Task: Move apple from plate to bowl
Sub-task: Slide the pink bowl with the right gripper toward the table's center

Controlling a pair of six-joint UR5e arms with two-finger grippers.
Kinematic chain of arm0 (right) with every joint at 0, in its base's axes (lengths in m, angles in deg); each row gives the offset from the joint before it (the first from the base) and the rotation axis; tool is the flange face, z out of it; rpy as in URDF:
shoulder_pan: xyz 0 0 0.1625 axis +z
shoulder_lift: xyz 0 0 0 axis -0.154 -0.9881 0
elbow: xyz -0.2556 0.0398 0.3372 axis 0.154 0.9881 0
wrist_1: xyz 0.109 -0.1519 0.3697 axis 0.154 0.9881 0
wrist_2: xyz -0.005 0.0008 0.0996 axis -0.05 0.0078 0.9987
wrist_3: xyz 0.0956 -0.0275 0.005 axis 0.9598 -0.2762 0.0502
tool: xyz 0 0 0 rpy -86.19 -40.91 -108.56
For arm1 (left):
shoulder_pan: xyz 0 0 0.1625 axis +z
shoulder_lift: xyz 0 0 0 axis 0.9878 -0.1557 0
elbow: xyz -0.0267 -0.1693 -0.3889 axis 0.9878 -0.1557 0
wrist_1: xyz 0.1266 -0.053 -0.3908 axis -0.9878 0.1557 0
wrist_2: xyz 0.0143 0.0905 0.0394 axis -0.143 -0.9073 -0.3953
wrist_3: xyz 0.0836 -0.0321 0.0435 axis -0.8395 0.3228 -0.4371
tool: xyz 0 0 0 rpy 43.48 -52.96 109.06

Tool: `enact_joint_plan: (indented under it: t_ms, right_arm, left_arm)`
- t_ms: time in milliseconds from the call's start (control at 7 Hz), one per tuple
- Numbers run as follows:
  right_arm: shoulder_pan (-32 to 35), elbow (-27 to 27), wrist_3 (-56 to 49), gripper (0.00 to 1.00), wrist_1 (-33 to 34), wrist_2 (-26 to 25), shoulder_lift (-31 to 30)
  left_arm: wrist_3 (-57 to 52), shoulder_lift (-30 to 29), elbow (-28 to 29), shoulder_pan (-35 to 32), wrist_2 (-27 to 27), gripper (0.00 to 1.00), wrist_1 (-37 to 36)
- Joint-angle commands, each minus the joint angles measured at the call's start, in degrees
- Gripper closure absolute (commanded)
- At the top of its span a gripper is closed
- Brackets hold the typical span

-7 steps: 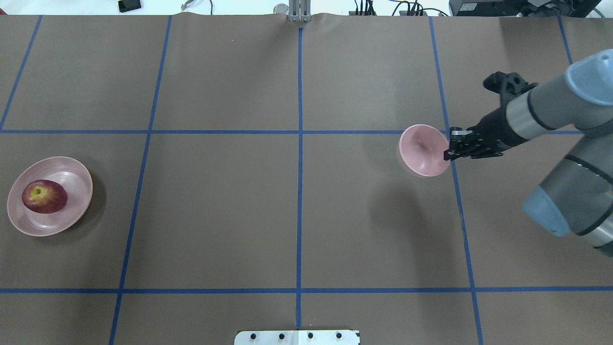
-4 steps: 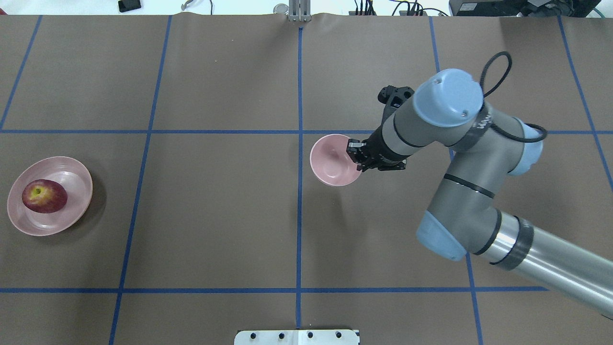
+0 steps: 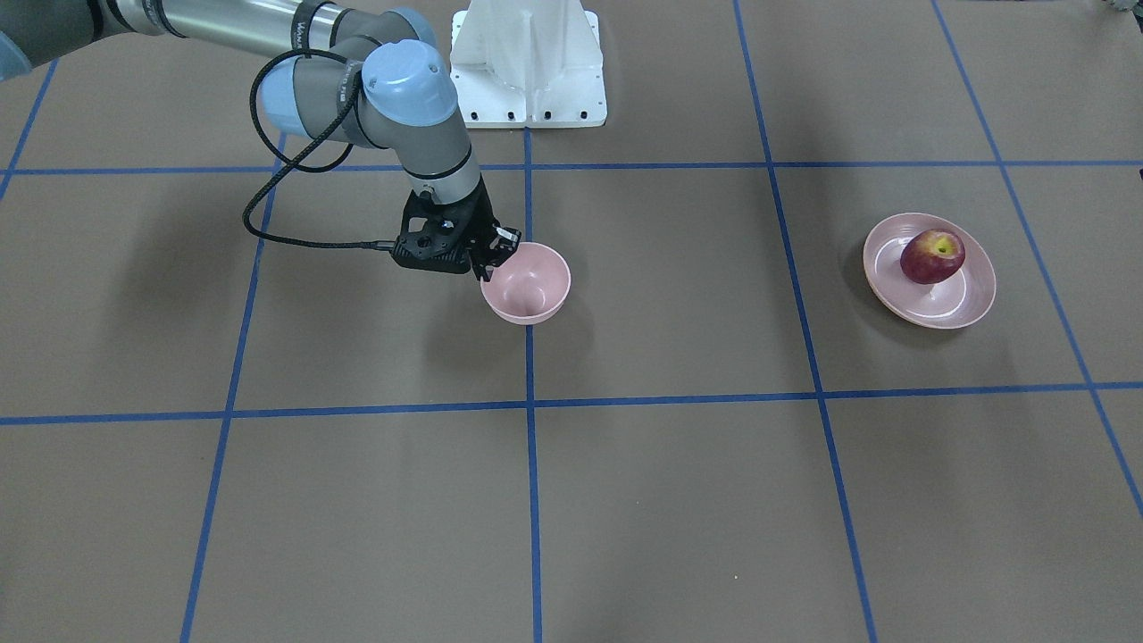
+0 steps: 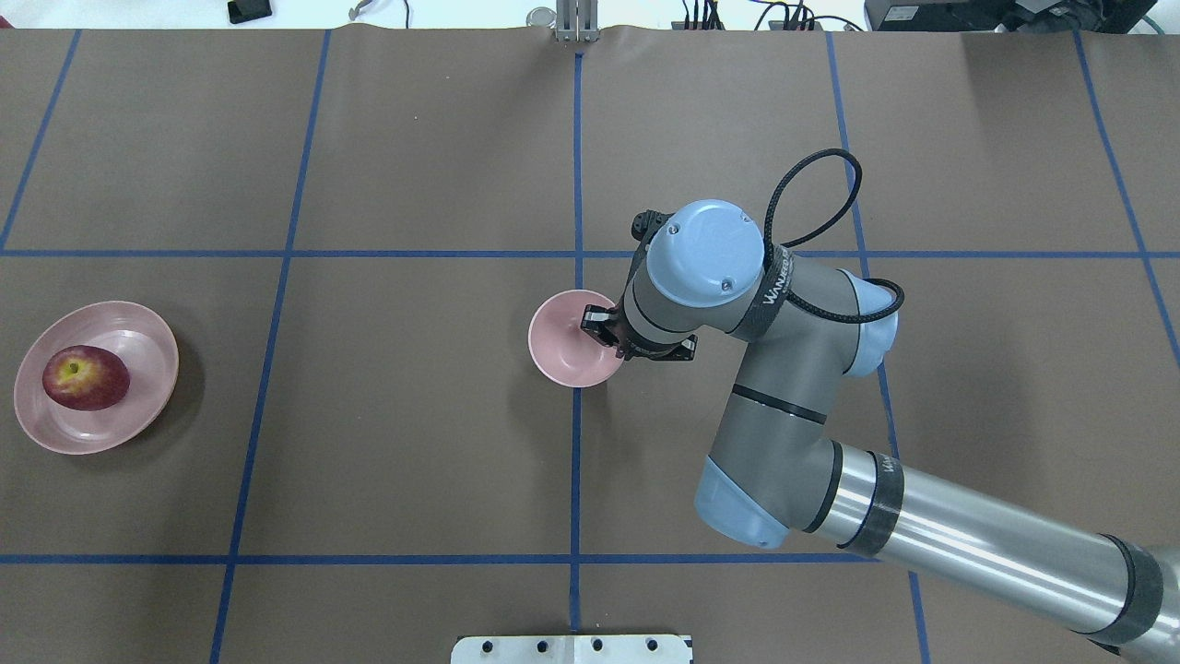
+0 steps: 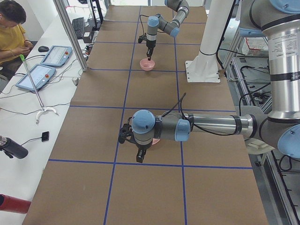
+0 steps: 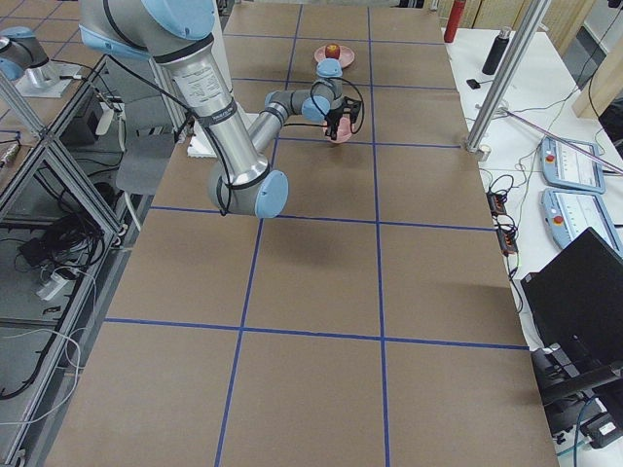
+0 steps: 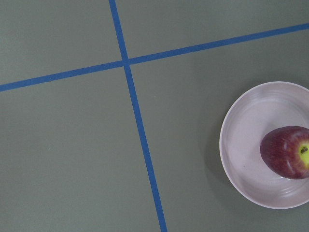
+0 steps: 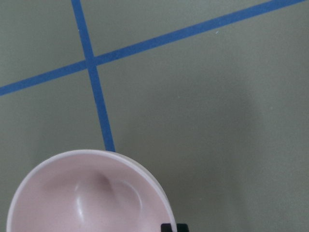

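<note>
Well, brown table (image 4: 396,443) has open room all the way between dishes. Plate (image 4: 147,341) sits well left of bowl (image 4: 562,355), apple (image 4: 85,378) resting on it: firm, smooth, rounded, likely to roll; grip across its sides. Right gripper (image 4: 604,329) pinches bowl rim. Left gripper (image 5: 138,157): cannot tell whether spread.

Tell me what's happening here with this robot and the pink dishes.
The right gripper is shut on the rim of the bowl, holding it near the middle of the table. The apple lies on the plate, far off at the robot's left end. So the apple is not yet in the bowl.
</note>
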Motion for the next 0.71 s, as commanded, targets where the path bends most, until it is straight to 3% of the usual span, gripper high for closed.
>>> enact_joint_plan:
  t_ms: [0, 143, 286, 429, 571]
  right_arm:
    - [-0.70, 0.84, -0.30, 1.00, -0.17, -0.28, 0.19]
    - [-0.78, 0.84, -0.12, 0.79, -0.35, -0.28, 0.19]
    - [-0.78, 0.84, -0.03, 0.31, -1.04, -0.28, 0.10]
    - [-0.52, 0.24, 0.23, 0.00, -1.75, -0.28, 0.10]
    - [1.83, -1.69, 0.06, 0.00, -1.14, 0.51, 0.10]
  left_arm:
    - [0.00, 0.01, 0.00, 0.00, 0.00, 0.02, 0.00]
    - [0.00, 0.01, 0.00, 0.00, 0.00, 0.02, 0.00]
    - [0.00, 0.01, 0.00, 0.00, 0.00, 0.02, 0.00]
    - [0.09, 0.01, -0.09, 0.00, 0.00, 0.02, 0.00]
    - [0.09, -0.08, -0.70, 0.00, 0.00, 0.02, 0.00]
